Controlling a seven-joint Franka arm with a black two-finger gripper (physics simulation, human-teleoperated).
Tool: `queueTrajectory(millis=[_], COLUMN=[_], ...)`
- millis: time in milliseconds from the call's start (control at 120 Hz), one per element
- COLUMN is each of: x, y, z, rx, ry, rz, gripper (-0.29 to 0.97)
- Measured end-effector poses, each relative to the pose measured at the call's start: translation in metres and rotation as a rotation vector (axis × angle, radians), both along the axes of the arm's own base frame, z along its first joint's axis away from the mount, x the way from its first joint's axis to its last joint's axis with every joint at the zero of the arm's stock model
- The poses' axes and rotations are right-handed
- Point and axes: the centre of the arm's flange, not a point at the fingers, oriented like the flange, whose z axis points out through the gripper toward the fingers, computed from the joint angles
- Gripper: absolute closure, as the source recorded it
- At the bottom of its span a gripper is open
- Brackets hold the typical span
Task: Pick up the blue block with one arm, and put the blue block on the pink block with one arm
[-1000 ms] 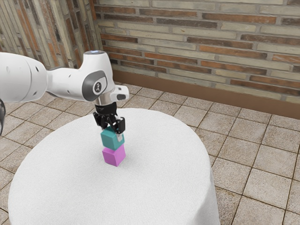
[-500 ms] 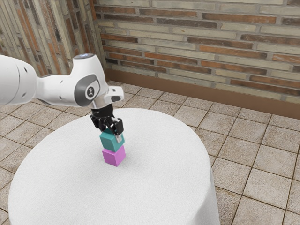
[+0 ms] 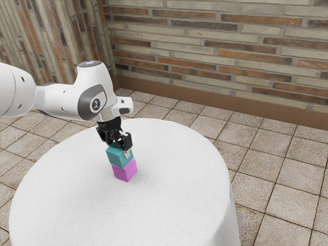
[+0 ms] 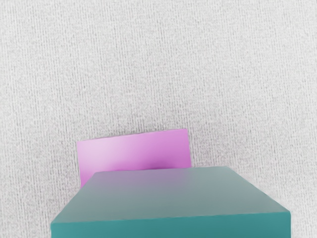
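Jaws are clamped on the blue-green cube: in the exterior view the two black fingers come down over its upper part from opposite sides, one pale fingertip lying against the face turned toward the exterior view's right. I read that as a firm grasp, not a release.

That teal-blue plastic cube (image 3: 118, 155) is directly under my hand, and in the wrist view its top face looms large and close (image 4: 168, 203). Its underside appears to meet the top of the pink-magenta cube (image 3: 124, 169), with no gap that I can make out between the two. The stack is not quite square. The blue cube sits a little toward the exterior view's left of the pink one, and from the wrist a strip of the pink top (image 4: 133, 151) shows beyond the blue cube's far edge.

Both cubes stand near the middle of the round surface with its white cloth (image 3: 169, 205), well away from its rim. Farther off are the stone floor tiles (image 3: 266, 154) and then the brick wall (image 3: 230, 46).

By my judgement the pick is done and the placing is all but done, with the blue cube lowered onto its target. What remains is to let go and lift straight up. Given the small offset, I would want to check that the cube stays seated once it is freed.
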Motion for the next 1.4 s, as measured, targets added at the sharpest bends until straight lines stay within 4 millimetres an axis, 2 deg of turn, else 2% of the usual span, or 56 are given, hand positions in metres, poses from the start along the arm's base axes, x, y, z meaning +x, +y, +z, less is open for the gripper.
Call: queueTrajectory(millis=[267, 800, 1142, 1267, 1400], x=[0.0, 0.011, 0.01, 0.01, 0.01], y=[0.001, 0.008, 0.009, 0.009, 0.01], z=[-0.004, -0.012, -0.015, -0.014, -0.004], rx=[0.008, -0.005, -0.021, -0.024, -0.028], ry=[-0.001, -0.012, -0.008, -0.009, -0.024], rz=[-0.007, 0.028, 0.019, 0.011, 0.004], gripper=[0.43, 0.43, 0.15, 0.09, 0.06])
